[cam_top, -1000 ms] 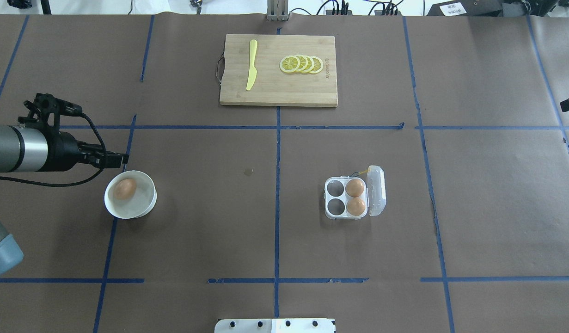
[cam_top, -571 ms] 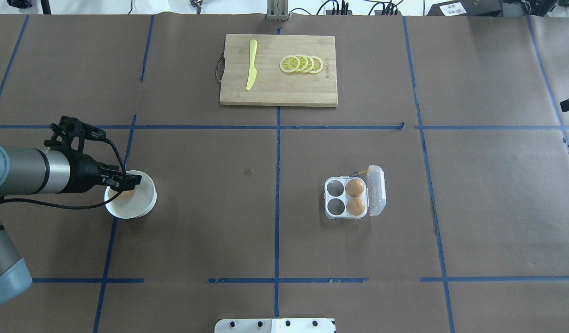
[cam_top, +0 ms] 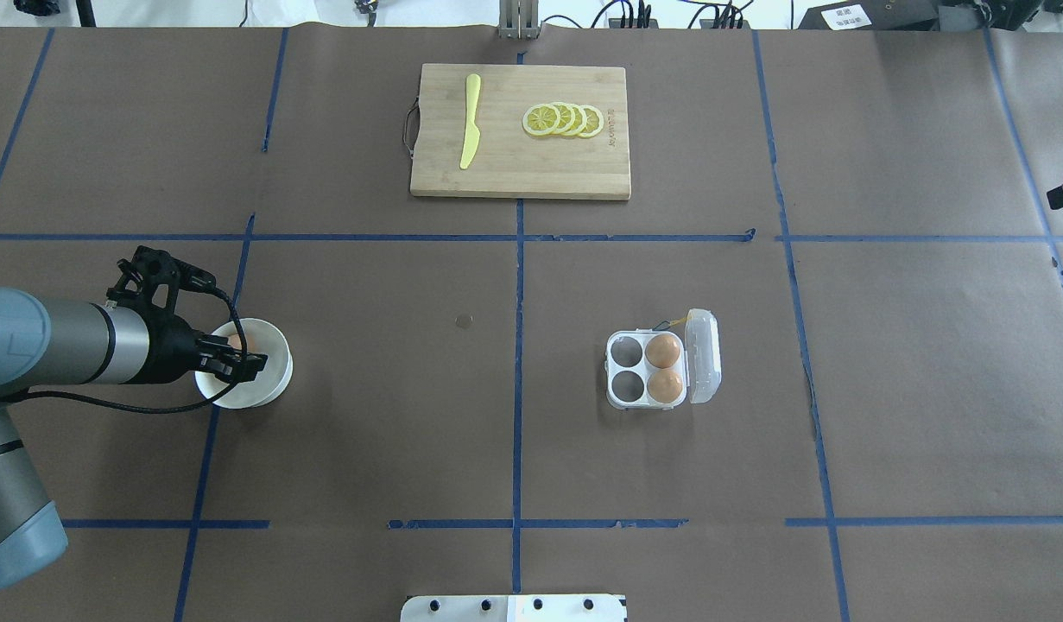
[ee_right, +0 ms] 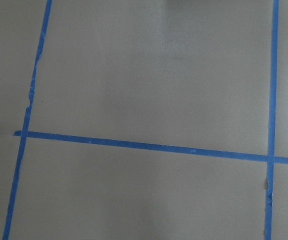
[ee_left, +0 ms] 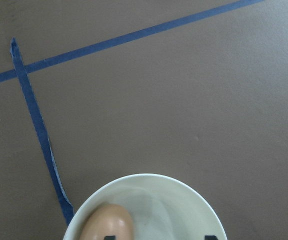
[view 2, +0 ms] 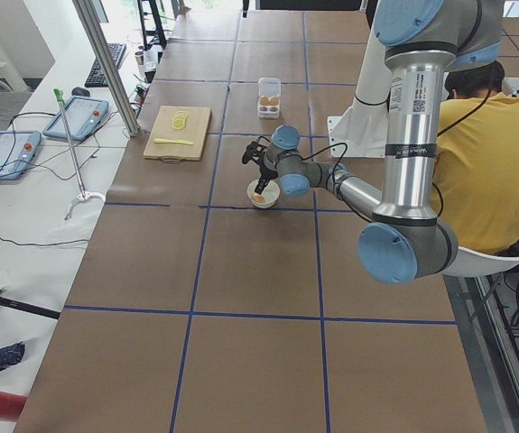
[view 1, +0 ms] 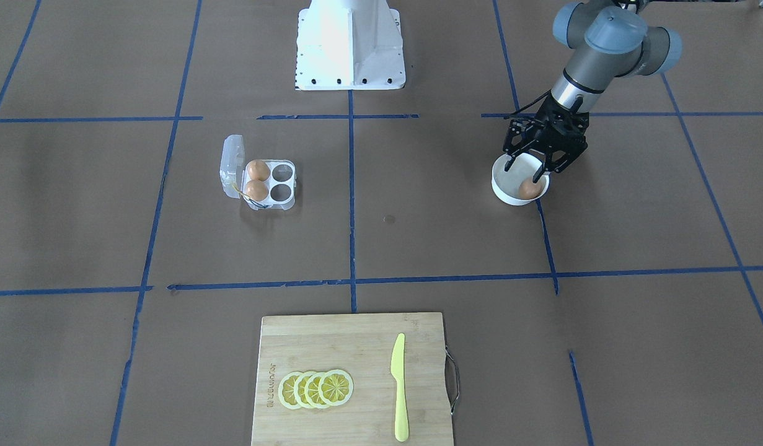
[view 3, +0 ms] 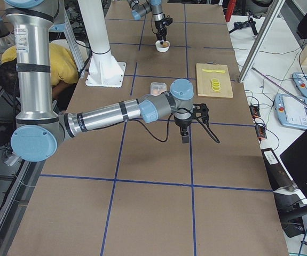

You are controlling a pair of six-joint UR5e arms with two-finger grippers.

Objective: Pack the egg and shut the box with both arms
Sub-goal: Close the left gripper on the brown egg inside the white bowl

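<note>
A white bowl at the table's left holds one orange-brown egg. My left gripper is open and reaches down into the bowl. In the left wrist view the egg lies by one fingertip, not centred between the two. The clear box stands right of centre with its lid open. Two eggs fill its right cups and the left two cups are empty. My right gripper hovers over bare table far from the box, and I cannot tell if it is open or shut.
A wooden cutting board with lemon slices and a yellow knife lies at the far centre. The white base block stands at the robot's edge. A person in a yellow shirt sits behind the robot.
My left gripper has moved from just beyond the bowl's far-left rim down into the bowl over the egg. The box and its eggs have not moved.
</note>
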